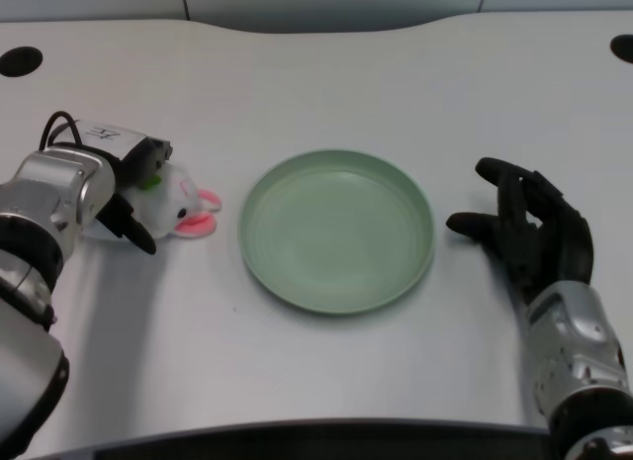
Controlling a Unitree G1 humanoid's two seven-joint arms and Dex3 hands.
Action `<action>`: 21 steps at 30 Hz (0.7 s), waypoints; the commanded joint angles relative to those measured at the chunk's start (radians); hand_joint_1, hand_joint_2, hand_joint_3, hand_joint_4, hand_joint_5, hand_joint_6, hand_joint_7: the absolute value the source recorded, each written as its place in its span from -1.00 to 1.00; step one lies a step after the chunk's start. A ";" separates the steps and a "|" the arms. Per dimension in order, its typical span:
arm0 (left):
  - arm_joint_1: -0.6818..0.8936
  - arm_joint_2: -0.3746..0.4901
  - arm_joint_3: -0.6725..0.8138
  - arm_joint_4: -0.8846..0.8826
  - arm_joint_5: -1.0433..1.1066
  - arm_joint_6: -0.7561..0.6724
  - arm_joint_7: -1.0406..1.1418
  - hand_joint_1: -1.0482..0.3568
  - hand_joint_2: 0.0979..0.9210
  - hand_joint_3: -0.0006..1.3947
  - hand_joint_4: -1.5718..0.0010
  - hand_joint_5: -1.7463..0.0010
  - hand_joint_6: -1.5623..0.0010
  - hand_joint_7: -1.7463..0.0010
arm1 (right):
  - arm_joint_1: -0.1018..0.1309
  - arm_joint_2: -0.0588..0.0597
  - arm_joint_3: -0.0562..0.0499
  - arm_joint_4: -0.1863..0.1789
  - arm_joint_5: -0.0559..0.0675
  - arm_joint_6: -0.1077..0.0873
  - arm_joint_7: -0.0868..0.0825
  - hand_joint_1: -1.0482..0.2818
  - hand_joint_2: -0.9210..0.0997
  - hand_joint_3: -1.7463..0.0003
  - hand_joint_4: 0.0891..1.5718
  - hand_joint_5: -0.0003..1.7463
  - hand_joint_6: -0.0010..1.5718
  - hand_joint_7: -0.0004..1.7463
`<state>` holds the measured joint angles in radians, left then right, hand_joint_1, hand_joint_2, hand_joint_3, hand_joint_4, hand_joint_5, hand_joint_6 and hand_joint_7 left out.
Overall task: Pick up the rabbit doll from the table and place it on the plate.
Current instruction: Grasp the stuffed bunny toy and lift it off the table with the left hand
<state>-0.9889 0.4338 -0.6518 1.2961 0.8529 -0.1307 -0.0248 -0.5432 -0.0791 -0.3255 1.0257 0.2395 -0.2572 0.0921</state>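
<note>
Left of green plate (336, 230): white rabbit doll (183, 207), pink ears, on table; left hand (127, 188) over it, grip unclear.

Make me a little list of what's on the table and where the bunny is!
table: white table
plate: green plate, middle of table, nothing on it
bunny: white rabbit doll with pink ears, left of the plate, on the table
left hand: left hand over the bunny; whether it grips it cannot be told
right hand: right hand right of the plate, holding nothing
</note>
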 commanded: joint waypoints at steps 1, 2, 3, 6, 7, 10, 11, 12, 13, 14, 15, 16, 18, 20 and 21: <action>0.048 0.006 0.000 0.001 0.004 -0.030 0.195 -0.14 0.71 -0.99 0.56 -0.17 0.38 0.21 | 0.007 0.004 0.001 -0.001 0.004 0.003 0.004 0.00 -1.00 0.54 -0.17 0.36 -0.17 -0.12; 0.053 0.006 -0.002 0.003 0.006 -0.036 0.226 -0.05 0.71 -0.99 0.58 -0.35 0.40 0.02 | 0.007 0.004 0.001 0.000 0.003 0.002 0.004 0.00 -1.00 0.54 -0.17 0.36 -0.17 -0.12; 0.052 0.005 -0.004 0.008 0.006 -0.038 0.234 0.01 0.71 -1.00 0.58 -0.46 0.41 -0.10 | 0.007 0.004 0.001 0.000 0.003 0.002 0.004 -0.01 -1.00 0.54 -0.17 0.36 -0.17 -0.12; 0.065 0.012 -0.010 0.008 0.018 -0.056 0.391 0.06 0.69 -1.00 0.38 -0.75 0.31 -0.33 | 0.004 0.005 -0.002 0.000 0.009 0.007 0.009 0.00 -1.00 0.54 -0.17 0.36 -0.17 -0.12; 0.071 0.016 -0.006 0.007 0.016 -0.071 0.448 0.06 0.66 -0.99 0.16 -0.90 0.23 -0.42 | 0.002 0.004 -0.002 0.002 0.008 0.007 0.010 0.00 -1.00 0.54 -0.17 0.35 -0.17 -0.12; 0.073 0.020 0.000 0.015 0.006 -0.098 0.497 0.06 0.68 -0.99 -0.16 -0.99 0.10 -0.25 | 0.000 0.003 -0.001 0.005 0.007 0.007 0.010 -0.01 -1.00 0.54 -0.17 0.35 -0.17 -0.13; 0.069 0.020 0.001 0.019 0.003 -0.095 0.486 0.07 0.69 -0.99 -0.19 -0.99 0.09 -0.23 | -0.002 0.002 -0.003 0.008 0.008 0.008 0.011 -0.01 -1.00 0.54 -0.17 0.35 -0.17 -0.13; 0.067 0.020 0.001 0.021 0.001 -0.092 0.477 0.06 0.75 -0.97 -0.21 -1.00 0.07 -0.21 | -0.002 0.002 -0.003 0.010 0.009 0.008 0.011 -0.02 -1.00 0.55 -0.18 0.34 -0.17 -0.13; 0.064 0.021 0.002 0.022 -0.001 -0.089 0.470 0.07 0.77 -0.97 -0.21 -1.00 0.06 -0.21 | -0.002 0.001 -0.001 0.012 0.005 0.005 0.010 -0.02 -1.00 0.55 -0.19 0.34 -0.17 -0.13; 0.063 0.022 0.008 0.022 -0.008 -0.091 0.461 0.08 0.78 -0.97 -0.21 -1.00 0.05 -0.21 | -0.002 0.001 0.000 0.013 0.003 0.000 0.010 -0.02 -1.00 0.55 -0.19 0.34 -0.17 -0.13; 0.061 0.024 0.014 0.022 -0.015 -0.092 0.450 0.11 0.81 -0.96 -0.20 -1.00 0.04 -0.20 | -0.002 0.002 0.001 0.012 0.002 -0.001 0.008 -0.01 -1.00 0.55 -0.19 0.34 -0.16 -0.13; 0.060 0.025 0.019 0.022 -0.020 -0.092 0.441 0.13 0.84 -0.96 -0.17 -1.00 0.05 -0.19 | -0.002 0.002 0.001 0.012 0.001 -0.002 0.008 -0.01 -1.00 0.54 -0.19 0.34 -0.16 -0.13; 0.057 0.027 0.026 0.021 -0.023 -0.087 0.426 0.14 0.85 -0.96 -0.16 -1.00 0.05 -0.18 | -0.003 0.002 0.001 0.012 0.001 -0.001 0.008 -0.01 -1.00 0.54 -0.19 0.35 -0.16 -0.13; 0.055 0.029 0.030 0.021 -0.024 -0.082 0.415 0.16 0.88 -0.96 -0.12 -1.00 0.04 -0.19 | -0.003 0.002 0.001 0.012 0.001 -0.001 0.008 0.00 -1.00 0.54 -0.18 0.35 -0.15 -0.13; 0.055 0.030 0.031 0.020 -0.024 -0.081 0.412 0.16 0.89 -0.96 -0.11 -1.00 0.04 -0.19 | -0.003 0.002 0.001 0.012 0.002 -0.001 0.008 0.00 -1.00 0.54 -0.18 0.35 -0.15 -0.13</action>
<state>-0.9306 0.4480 -0.6254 1.3130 0.8358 -0.2170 0.3971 -0.5430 -0.0811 -0.3246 1.0288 0.2385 -0.2574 0.0991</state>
